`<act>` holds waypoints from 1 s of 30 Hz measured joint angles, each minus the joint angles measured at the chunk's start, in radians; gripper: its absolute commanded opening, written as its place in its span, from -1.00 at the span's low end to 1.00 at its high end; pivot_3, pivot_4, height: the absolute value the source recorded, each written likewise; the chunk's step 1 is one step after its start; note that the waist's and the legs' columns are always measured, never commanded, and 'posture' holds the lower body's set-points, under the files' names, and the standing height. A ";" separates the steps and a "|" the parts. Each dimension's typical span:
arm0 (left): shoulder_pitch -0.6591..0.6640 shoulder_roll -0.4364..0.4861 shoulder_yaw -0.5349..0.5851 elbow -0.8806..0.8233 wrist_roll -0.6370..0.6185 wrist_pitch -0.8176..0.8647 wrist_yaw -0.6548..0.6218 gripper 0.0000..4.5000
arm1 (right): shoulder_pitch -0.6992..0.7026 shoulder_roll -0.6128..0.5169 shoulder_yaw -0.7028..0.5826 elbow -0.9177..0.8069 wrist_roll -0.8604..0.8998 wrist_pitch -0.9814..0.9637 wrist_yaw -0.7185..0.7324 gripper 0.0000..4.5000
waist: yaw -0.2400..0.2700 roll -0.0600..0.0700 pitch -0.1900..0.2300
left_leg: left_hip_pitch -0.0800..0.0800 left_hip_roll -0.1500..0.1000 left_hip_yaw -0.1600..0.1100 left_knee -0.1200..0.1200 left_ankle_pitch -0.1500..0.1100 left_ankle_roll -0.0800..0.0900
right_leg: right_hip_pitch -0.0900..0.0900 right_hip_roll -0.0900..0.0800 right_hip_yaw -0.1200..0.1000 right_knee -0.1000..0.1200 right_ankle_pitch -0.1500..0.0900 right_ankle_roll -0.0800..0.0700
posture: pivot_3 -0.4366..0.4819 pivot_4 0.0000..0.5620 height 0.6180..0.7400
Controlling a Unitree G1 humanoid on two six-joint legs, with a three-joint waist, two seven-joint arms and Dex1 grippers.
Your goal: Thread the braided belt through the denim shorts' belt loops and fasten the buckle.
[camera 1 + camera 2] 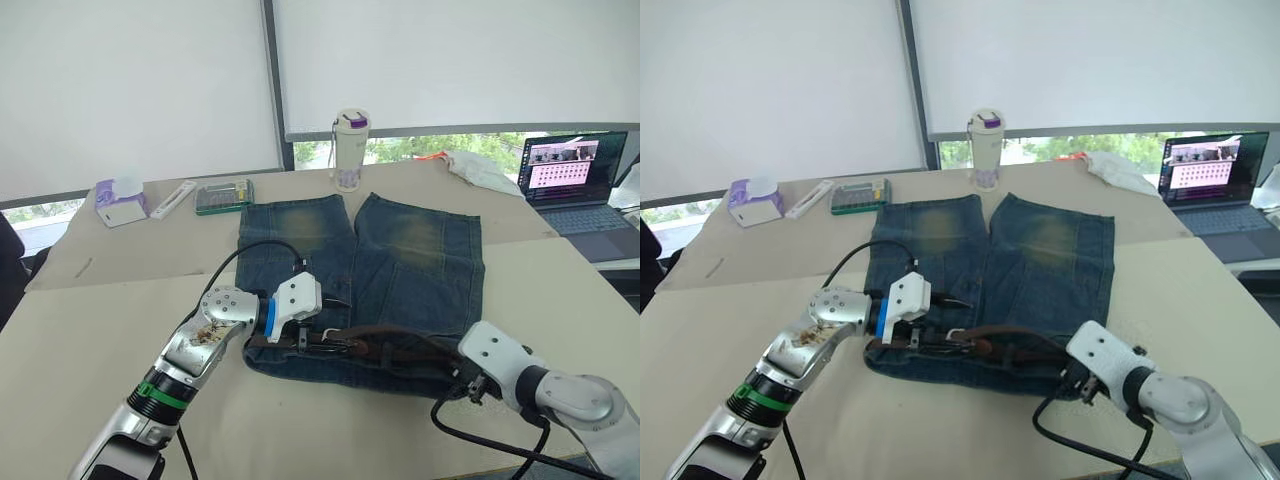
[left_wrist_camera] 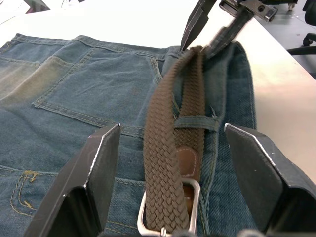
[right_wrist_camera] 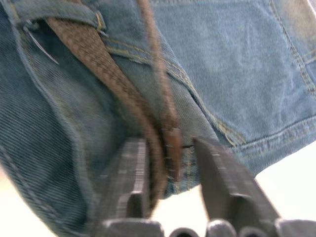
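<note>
— Left gripper (image 2: 168,197) stands partly open over the buckle (image 2: 168,217), and we hold nothing with it. The right gripper (image 3: 170,197) is narrow around the braided belt (image 2: 170,133) at the other corner of the waistband; if it really pinches, we cannot tell.

— The belt lies along the waistband of the denim shorts (image 1: 400,250), under one belt loop (image 2: 197,122). We think it is soft and limp, so we should take it near the stiff buckle.

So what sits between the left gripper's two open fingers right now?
In the left wrist view, the braided belt runs up the gap between the left gripper fingers, its silver buckle nearest the wrist, over the denim shorts waistband.
</note>
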 measured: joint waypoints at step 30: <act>-0.079 -0.036 0.001 -0.040 0.000 0.077 -0.004 0.58 | -0.113 -0.015 0.026 0.026 0.193 0.159 -0.025 -0.90 | 0.001 0.001 0.000 | 0.001 0.000 0.000 0.005 0.000 0.002 | 0.003 0.000 -0.001 0.001 0.001 0.000 | -0.05 -0.47 1.00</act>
